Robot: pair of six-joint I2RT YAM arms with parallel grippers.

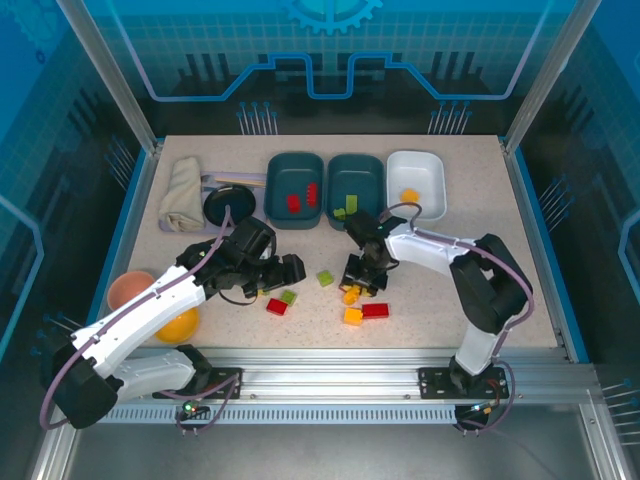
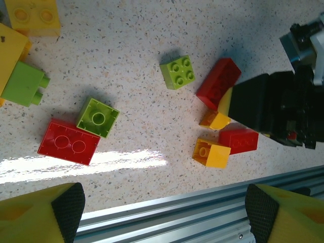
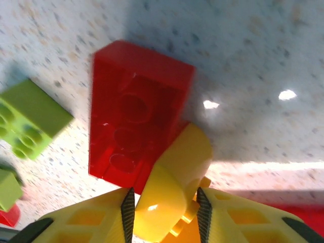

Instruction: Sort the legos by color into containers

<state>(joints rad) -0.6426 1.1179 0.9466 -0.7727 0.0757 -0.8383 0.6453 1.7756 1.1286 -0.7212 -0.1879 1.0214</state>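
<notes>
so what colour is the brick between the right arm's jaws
Yellow. The brick shows best in the right wrist view, beside a red brick.

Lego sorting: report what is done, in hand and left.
Done: red bricks in the left teal tray, green ones in the middle teal tray, one orange brick in the white tray. In hand: nothing yet; the right tool's jaws are around a yellow brick. Left: mixed bricks loose on the table.
</notes>
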